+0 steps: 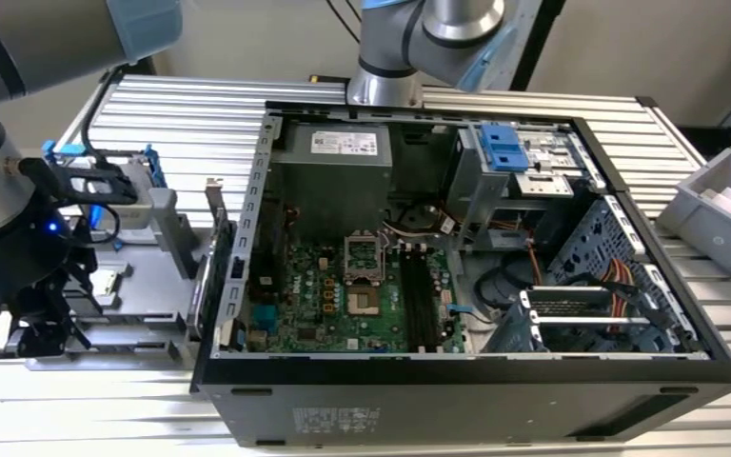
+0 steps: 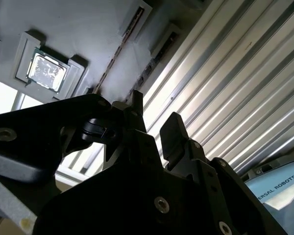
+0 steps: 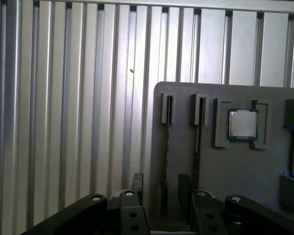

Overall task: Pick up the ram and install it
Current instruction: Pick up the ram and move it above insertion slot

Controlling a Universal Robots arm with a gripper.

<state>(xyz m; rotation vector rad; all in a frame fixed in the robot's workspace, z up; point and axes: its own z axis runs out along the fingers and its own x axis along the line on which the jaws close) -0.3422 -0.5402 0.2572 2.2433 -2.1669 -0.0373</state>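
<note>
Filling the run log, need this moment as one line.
phase: pick | tool: open, over gray tray | ram: on edge in tray slot, ungripped | CPU: in tray pocket

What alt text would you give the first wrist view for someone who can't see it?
The gripper, jaws apart, hangs over a grey parts tray on a ribbed metal table, in line with one of two slots that hold thin ram sticks on edge. A square silver CPU chip sits in a recess beside the slots.
</note>
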